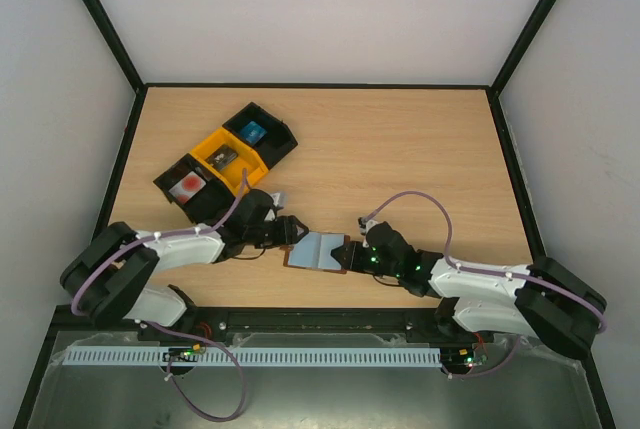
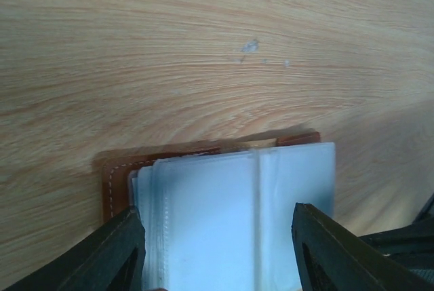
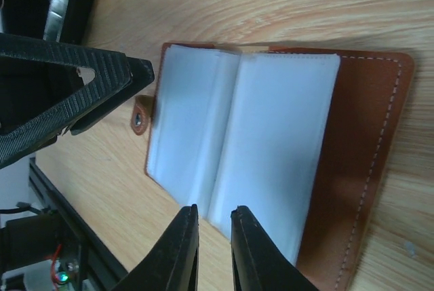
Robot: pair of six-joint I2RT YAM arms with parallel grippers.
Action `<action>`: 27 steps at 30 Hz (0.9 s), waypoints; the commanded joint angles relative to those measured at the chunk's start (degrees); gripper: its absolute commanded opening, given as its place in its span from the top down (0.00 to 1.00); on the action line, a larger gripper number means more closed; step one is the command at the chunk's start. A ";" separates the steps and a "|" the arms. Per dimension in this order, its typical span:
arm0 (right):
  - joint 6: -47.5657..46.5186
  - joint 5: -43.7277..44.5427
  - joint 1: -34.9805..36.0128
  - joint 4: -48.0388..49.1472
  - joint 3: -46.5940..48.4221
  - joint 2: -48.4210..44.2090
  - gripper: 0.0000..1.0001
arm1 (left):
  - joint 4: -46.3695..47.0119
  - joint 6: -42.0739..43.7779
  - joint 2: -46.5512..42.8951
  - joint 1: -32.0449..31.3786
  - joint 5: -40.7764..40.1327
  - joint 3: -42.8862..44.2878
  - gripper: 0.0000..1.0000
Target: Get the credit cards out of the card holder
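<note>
Pale wood-grain counter (image 1: 400,139) fills the centre of the frame, boxed by plain white walls (image 1: 320,9) and black corner framing (image 1: 100,19), evenly lit.

credit cards: 3 – one white with red blotch (image 1: 188,184), one dark grey (image 1: 224,157), one blue (image 1: 252,132) | card holder (image 1: 316,250): 1 | trays: 3 – two black (image 1: 202,207) (image 1: 281,139), one yellow (image 1: 208,146) | arms: 2 (image 1: 165,245) (image 1: 480,281)

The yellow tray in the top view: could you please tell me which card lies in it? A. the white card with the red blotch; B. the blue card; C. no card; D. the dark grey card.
D: the yellow tray holds the dark grey card; the white card with the red blotch lies in the near black tray and the blue card in the far black tray.
</note>
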 commanded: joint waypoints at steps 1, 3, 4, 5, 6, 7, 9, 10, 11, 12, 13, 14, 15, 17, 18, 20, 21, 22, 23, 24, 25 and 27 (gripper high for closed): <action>-1.80 1.00 0.25 2.60 -0.83 3.14 0.86 | 3.50 0.72 3.85 -0.36 -0.50 -0.65 0.39; -2.75 1.94 0.25 1.73 -1.10 4.43 0.87 | 3.40 0.97 5.57 -0.42 -0.32 -0.40 0.41; -3.05 2.57 0.18 1.38 -1.54 4.99 0.87 | 3.30 1.02 6.07 -0.49 -0.35 -0.44 0.41; -3.24 3.40 0.22 1.18 -1.98 5.49 0.88 | 3.29 1.03 6.40 -0.58 -0.40 -0.52 0.41; -3.25 3.84 0.25 1.12 -2.51 6.00 0.88 | 3.30 1.10 6.61 -0.72 -0.44 -0.51 0.41; -3.27 4.01 0.22 1.09 -2.95 6.52 0.88 | 3.29 1.11 6.79 -0.76 -0.49 -0.59 0.41; -3.43 4.17 0.23 1.12 -3.71 7.52 0.88 | 3.19 1.25 7.02 -1.19 -0.53 -0.52 0.42; -3.53 4.36 0.25 1.09 -4.03 7.97 0.88 | 3.20 1.14 7.12 -1.33 -0.53 -0.63 0.43; -3.66 4.68 0.25 1.06 -4.18 8.47 0.88 | 3.33 1.06 7.30 -1.57 -0.53 -0.60 0.44; -3.71 5.05 0.26 1.05 -4.48 8.82 0.88 | 3.44 0.91 7.42 -1.75 -0.50 -0.65 0.46; -3.72 5.28 0.26 1.31 -4.72 9.09 0.88 | 3.47 0.72 7.50 -1.99 -0.37 -0.61 0.47; -3.79 5.61 0.25 1.53 -4.89 9.36 0.88 | 3.42 0.50 7.60 -2.34 -0.24 -0.63 0.48; -3.92 5.82 0.23 1.61 -4.91 9.66 0.88 | 3.32 0.28 7.61 -2.72 -0.14 -0.70 0.49; -4.13 6.55 0.25 1.58 -4.92 10.07 0.88 | 3.17 -0.24 7.61 -3.63 -0.05 -0.87 0.49; -4.13 6.86 0.23 1.61 -4.97 10.20 0.89 | 3.31 -0.60 7.59 -4.01 0.18 -0.99 0.50; -4.15 7.11 0.25 1.79 -5.24 10.32 0.89 | 4.55 -1.67 7.57 -4.49 1.76 -1.76 0.50; -4.11 7.20 0.26 1.94 -5.39 10.31 0.89 | 6.36 -2.37 7.41 -4.62 2.82 -2.35 0.51; -4.03 7.28 0.23 2.20 -5.66 10.29 0.89 | 7.57 -3.03 7.22 -4.78 3.70 -2.87 0.53; -3.82 7.34 0.21 2.44 -5.87 10.19 0.89 | 8.57 -3.69 6.92 -4.82 4.14 -3.34 0.56; -3.81 7.38 0.21 2.65 -6.02 10.15 0.89 | 9.17 -4.22 6.58 -5.00 4.17 -3.68 0.59; -3.77 7.39 0.25 2.83 -6.18 10.14 0.89 | 9.28 -4.58 6.23 -5.07 3.96 -3.81 0.61; -3.74 7.39 0.21 2.97 -6.23 10.17 0.90 | 9.65 -5.23 5.56 -5.31 3.65 -3.89 0.69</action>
